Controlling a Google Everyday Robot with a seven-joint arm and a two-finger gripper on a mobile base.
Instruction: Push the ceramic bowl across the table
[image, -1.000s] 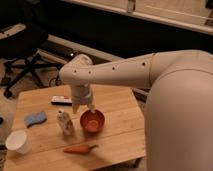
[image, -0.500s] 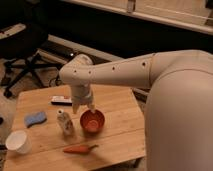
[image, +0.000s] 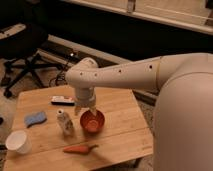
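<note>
Camera view: the bowl (image: 93, 122) is small, round and orange-red, with a glossy inside that catches the light. It sits upright on the bench (image: 122, 107), a little left of the middle of the frame and towards the bench's near half.

The tool (image: 85, 110) hangs from the pale arm (image: 120, 77) and points down at the bowl's far-left rim. Its two fingers (image: 78, 111) stand apart and hold nothing. The right one overlaps the rim in the picture, but how high it is and whether it touches cannot be told.

Just left of the bowl stands a small pale bottle (image: 64, 121), close to it but apart. A carrot (image: 80, 148) lies near the front edge, below the bowl. A white cup (image: 19, 141) is at the lower-left corner, a blue sponge (image: 35, 118) near the left edge, and a dark remote (image: 62, 100) behind the tool.

Bare wood runs from the bowl rightward to the bench's right edge, and back towards the far edge. The robot's broad body (image: 187, 125) fills the right of the frame. A chair (image: 22, 47) stands at the upper left.
</note>
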